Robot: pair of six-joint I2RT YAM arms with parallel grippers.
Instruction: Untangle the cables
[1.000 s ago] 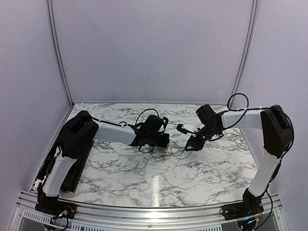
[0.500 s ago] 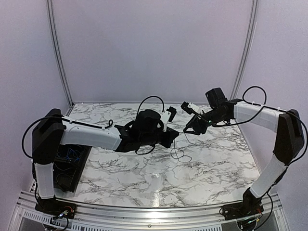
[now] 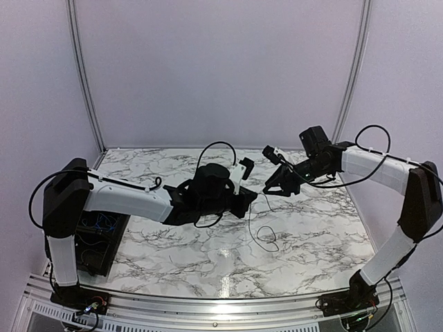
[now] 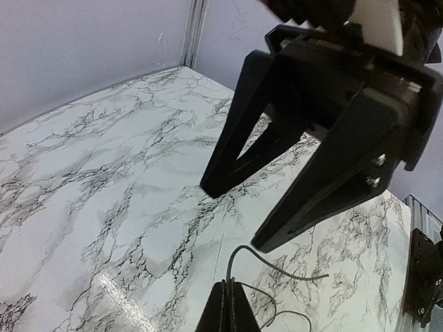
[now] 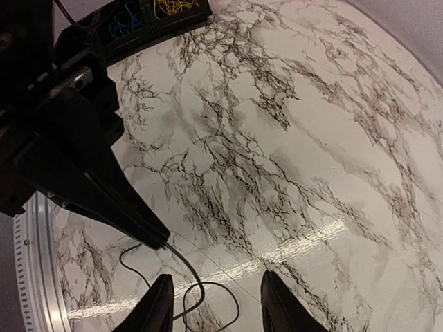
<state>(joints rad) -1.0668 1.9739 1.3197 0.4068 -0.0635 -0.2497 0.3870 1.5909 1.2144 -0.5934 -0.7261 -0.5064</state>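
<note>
Though slack below, black cable pinched in left pincer; right pincer spread nearby.

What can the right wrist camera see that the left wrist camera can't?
Only the right wrist view shows a black tray at the table's edge, with blue wires and yellow wires in it. Only the left wrist view shows the right gripper from outside, its jaws open. Both show the marble table and the left gripper shut on a thin black cable that trails down onto the table.
</note>
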